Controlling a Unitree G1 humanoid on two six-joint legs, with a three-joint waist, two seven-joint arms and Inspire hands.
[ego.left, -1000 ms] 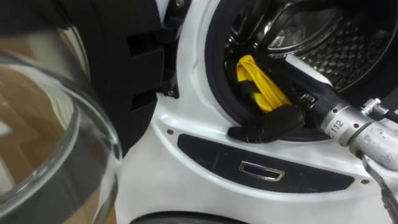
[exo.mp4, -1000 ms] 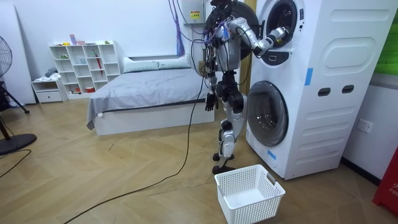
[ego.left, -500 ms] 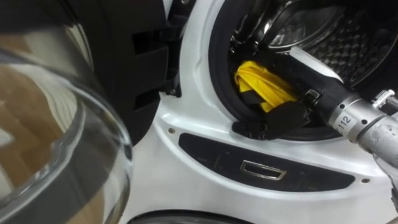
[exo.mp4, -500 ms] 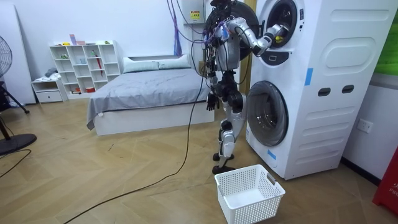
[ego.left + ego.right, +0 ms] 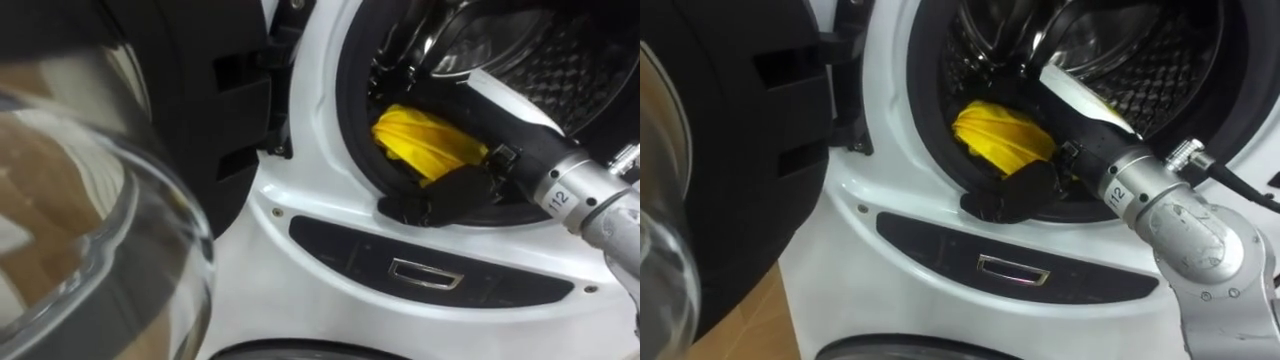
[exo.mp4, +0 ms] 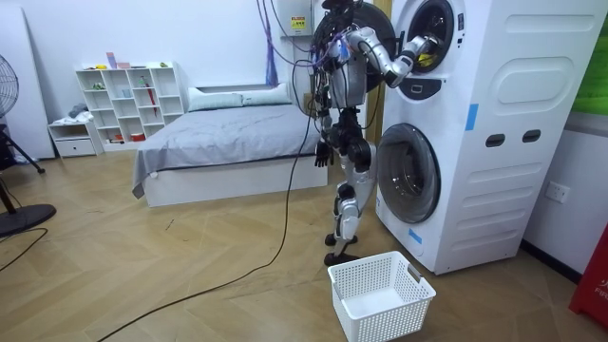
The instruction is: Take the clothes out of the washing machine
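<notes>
A robot stands at a stacked washing machine [image 6: 494,95], its right arm reaching into the upper drum [image 5: 565,70]. The black right hand [image 5: 440,195] sits at the drum's lower rim, closing on a yellow cloth [image 5: 425,140] bunched just inside the opening. The left hand [image 6: 323,157] hangs by its side.

A white plastic laundry basket [image 6: 404,309] stands on the wooden floor [image 6: 171,275] in the room view's lower right. Further back, a bed [image 6: 228,133] with a grey cover and pale pillows [image 6: 237,96] sits against the wall, with a white cube shelf [image 6: 128,104] and a low white cabinet [image 6: 74,141] to its left. A fan [image 6: 8,71] shows at the left edge, and a round dark base [image 6: 19,220] rests on the floor below it.
</notes>
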